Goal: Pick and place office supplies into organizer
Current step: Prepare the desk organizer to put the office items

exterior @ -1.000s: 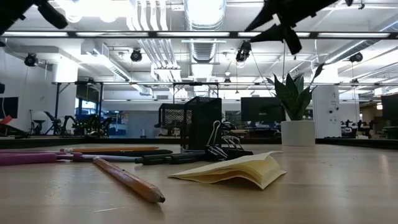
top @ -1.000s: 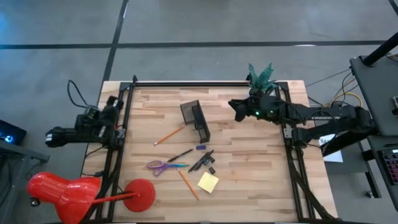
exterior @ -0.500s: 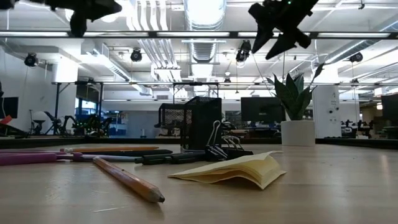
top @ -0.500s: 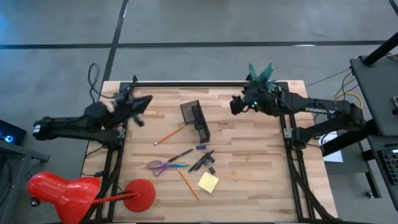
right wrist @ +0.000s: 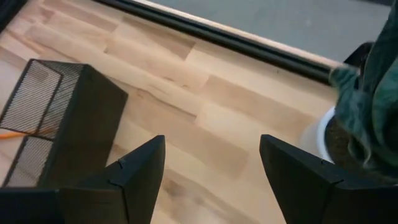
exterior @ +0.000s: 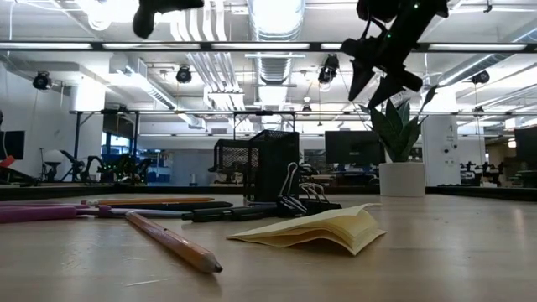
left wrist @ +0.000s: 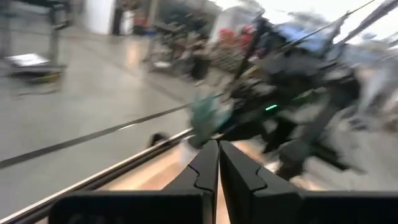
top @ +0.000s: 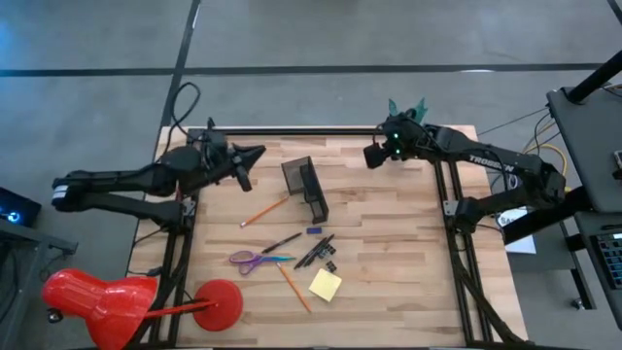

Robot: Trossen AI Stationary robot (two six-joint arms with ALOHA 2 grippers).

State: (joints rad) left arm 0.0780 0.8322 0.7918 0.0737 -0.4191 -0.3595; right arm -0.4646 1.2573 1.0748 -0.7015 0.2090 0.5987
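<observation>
Both arms have swung inward: the left claw (top: 255, 154) is shut and empty, the right claw (top: 372, 156) partly open and empty. If lowered at the organizer (top: 305, 187), at about 12 o'clock on the table (top: 389, 253), either could knock it over.

- The desk (top: 389, 243) is pale blond wood with a plank grain.
- The organizer (top: 305, 187) is dark grey wire mesh.
- The scissors (top: 253, 259) have purple handles.
- The sticky-note pad (top: 326, 284) is yellow.
- Two pencils (top: 263, 211) are orange.
- The pens (top: 314, 251) and the clip (top: 331, 266) are black.
- The lamp (top: 107, 303) is bright red.
- The plant (top: 408, 113) is green, in a white pot (exterior: 402, 179).
- Both arms are dark; the right gripper (right wrist: 211, 171) has black fingers.
- The floor (top: 311, 49) is grey.
</observation>
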